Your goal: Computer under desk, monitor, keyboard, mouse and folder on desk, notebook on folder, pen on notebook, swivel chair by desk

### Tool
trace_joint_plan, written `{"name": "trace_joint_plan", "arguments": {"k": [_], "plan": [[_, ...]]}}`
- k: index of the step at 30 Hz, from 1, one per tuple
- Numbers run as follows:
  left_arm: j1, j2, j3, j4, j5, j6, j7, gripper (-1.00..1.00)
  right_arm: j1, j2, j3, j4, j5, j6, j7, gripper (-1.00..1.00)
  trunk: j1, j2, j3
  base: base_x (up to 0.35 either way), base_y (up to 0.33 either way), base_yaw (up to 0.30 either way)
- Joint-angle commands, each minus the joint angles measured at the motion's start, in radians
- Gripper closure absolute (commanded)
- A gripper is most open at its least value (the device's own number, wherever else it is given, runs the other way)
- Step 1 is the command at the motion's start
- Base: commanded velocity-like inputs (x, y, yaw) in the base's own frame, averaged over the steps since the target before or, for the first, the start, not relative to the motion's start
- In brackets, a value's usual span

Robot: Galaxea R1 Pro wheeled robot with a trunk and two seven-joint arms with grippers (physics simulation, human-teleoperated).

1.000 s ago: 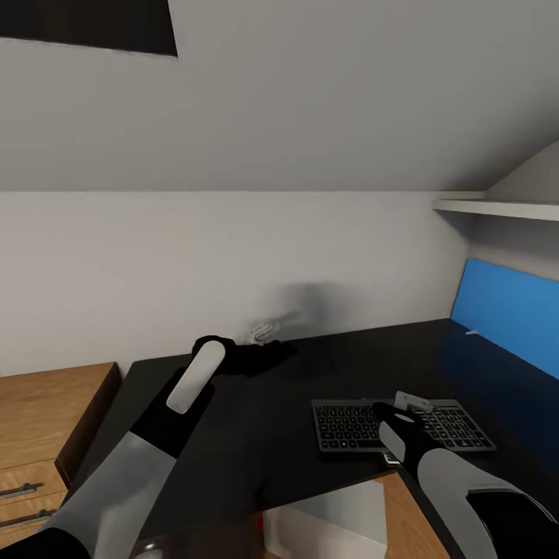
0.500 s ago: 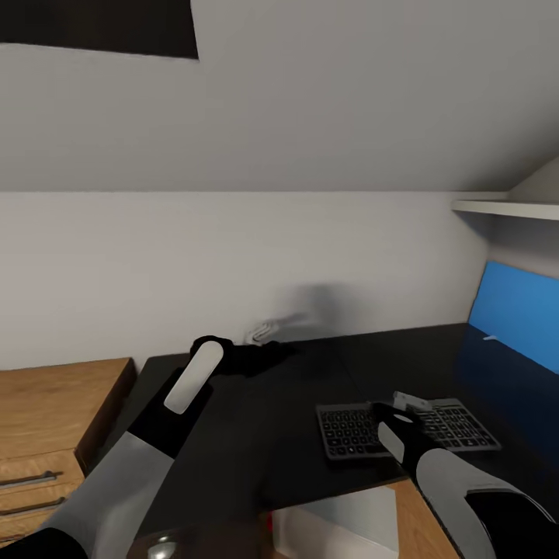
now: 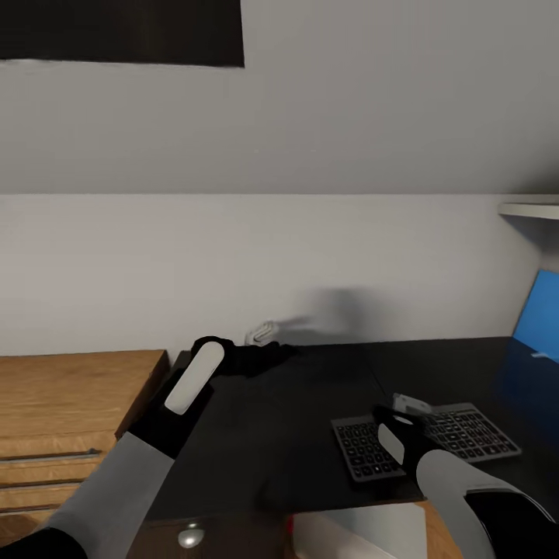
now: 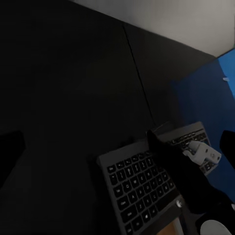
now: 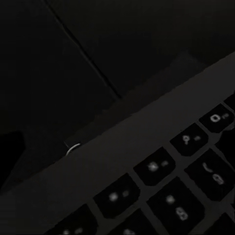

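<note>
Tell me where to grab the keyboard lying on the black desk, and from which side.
Grip the flat dark-keyed, silver-framed keyboard by its thin near long edge, coming from the robot's side of the glossy black desk. It lies flat, so only the rim offers purchase; the right hand hovers there.

Both arms are built alike: light grey forearm shells, then black wrist sections. The left arm (image 3: 147, 458) carries a long, rounded white cover plate over its black wrist, ending in a black gripper (image 3: 260, 353) with a small pale grey part at its tip. The right arm (image 3: 450, 489) has a shorter white oval plate and a pale grey block by its gripper (image 3: 410, 404). Its upper segment is black.
</note>
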Motion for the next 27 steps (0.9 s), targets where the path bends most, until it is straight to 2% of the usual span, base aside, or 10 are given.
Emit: {"name": "trace_joint_plan", "arguments": {"k": [1, 7, 9, 10, 14, 17, 20, 21, 27], "plan": [[-0.001, 0.000, -0.001, 0.000, 0.010, 0.000, 0.010, -1.00, 0.000, 0.000, -0.004, 0.001, -0.022, -0.003, -0.001, -1.00, 0.000, -0.001, -0.001, 0.000, 0.000, 0.242], [-0.001, 0.000, -0.003, 0.004, 0.011, -0.002, 0.007, -1.00, 0.000, -0.002, -0.006, -0.003, -0.020, -0.004, -0.001, -1.00, 0.000, -0.001, 0.001, 0.000, 0.000, 0.120], [-0.001, 0.000, -0.018, 0.005, 0.011, -0.004, 0.008, -1.00, 0.000, -0.003, -0.005, -0.005, -0.018, -0.007, -0.002, -1.00, 0.000, -0.001, 0.001, 0.000, 0.000, 0.019], [-0.001, 0.000, -0.027, 0.005, 0.010, -0.005, 0.009, -1.00, 0.000, -0.003, -0.005, -0.007, -0.018, -0.008, -0.003, -1.00, 0.000, -0.001, 0.001, 0.000, 0.000, 0.014], [-0.001, 0.000, -0.106, 0.006, 0.006, -0.009, 0.011, -1.00, 0.000, -0.006, -0.004, -0.016, -0.017, -0.011, -0.002, -1.00, 0.000, -0.001, 0.001, 0.000, 0.000, 0.006], [-0.001, 0.000, -0.143, 0.006, 0.003, -0.010, 0.012, -1.00, -0.001, -0.010, -0.007, -0.030, -0.015, -0.012, -0.006, -1.00, 0.000, -0.001, 0.001, 0.000, 0.000, 0.002], [-0.002, 0.000, -0.148, 0.006, 0.003, -0.011, 0.012, -1.00, -0.001, -0.027, -0.006, -0.078, -0.015, -0.010, -0.009, -1.00, 0.000, -0.001, 0.001, 0.000, 0.000, 0.000], [-0.002, 0.000, -0.150, 0.006, 0.003, -0.011, 0.012, -1.00, -0.001, -0.045, -0.006, -0.138, -0.015, -0.007, -0.011, -1.00, 0.000, -0.001, 0.001, 0.000, 0.000, 0.000], [-0.001, 0.000, -0.151, 0.006, 0.001, -0.012, 0.012, -1.00, -0.001, -0.058, -0.007, -0.184, -0.017, -0.005, -0.013, -1.00, 0.000, -0.001, 0.001, 0.000, 0.000, 0.000]]}}
